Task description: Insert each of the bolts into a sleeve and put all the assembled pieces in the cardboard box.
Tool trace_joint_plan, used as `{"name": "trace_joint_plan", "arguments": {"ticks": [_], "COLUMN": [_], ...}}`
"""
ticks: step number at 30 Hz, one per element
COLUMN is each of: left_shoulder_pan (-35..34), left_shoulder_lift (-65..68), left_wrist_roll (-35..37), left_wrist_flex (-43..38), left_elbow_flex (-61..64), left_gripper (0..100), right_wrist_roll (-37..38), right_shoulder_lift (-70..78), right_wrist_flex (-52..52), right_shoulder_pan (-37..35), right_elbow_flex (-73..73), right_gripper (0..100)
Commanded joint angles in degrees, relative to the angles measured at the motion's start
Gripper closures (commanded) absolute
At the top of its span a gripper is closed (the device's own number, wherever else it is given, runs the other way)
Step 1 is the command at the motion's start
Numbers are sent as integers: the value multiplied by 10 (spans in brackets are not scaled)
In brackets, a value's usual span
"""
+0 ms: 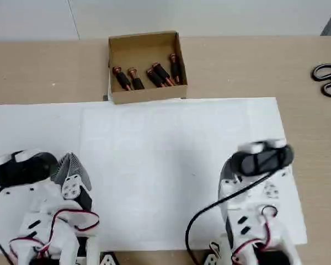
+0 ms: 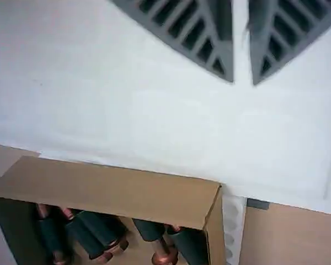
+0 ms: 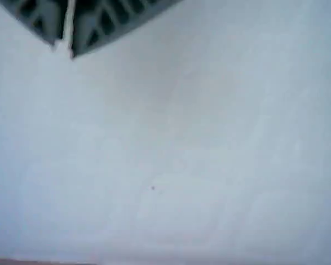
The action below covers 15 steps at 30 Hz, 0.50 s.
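The cardboard box (image 1: pixel 144 91) stands at the back of the table, just beyond the white sheet. Inside it lie several assembled pieces (image 1: pixel 156 75), black sleeves with copper bolt heads showing. The left wrist view looks at the box's near wall (image 2: pixel 116 190), with the sleeved bolts (image 2: pixel 94 234) behind it. My left gripper (image 1: pixel 71 156) sits at the front left of the sheet, far from the box; in its own view the left gripper (image 2: pixel 241 62) is slightly open and holds nothing. My right gripper (image 3: pixel 64 48) hangs over bare white sheet at the front right, shut and holding nothing.
A large white sheet (image 1: pixel 176 160) covers the middle of the wooden table (image 1: pixel 237 66). A pair of scissors (image 1: pixel 328 80) lies at the far right edge. Both arm bases, with their cables, stand at the front edge.
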Motion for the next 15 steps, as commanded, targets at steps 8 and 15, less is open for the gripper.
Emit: {"name": "trace_joint_plan", "arguments": {"ticks": [8, 15], "left_shoulder_pan": [-1, -1], "left_shoulder_lift": [-4, -4], "left_wrist_roll": [-11, -33], "left_wrist_flex": [-104, -137], "left_elbow_flex": [146, 222], "left_gripper": [994, 994], "right_wrist_roll": [61, 64], "right_shoulder_lift": [0, -15], "right_wrist_flex": [-93, -92], "right_shoulder_pan": [64, 62], "right_elbow_flex": [167, 223], "right_gripper": [996, 995]}}
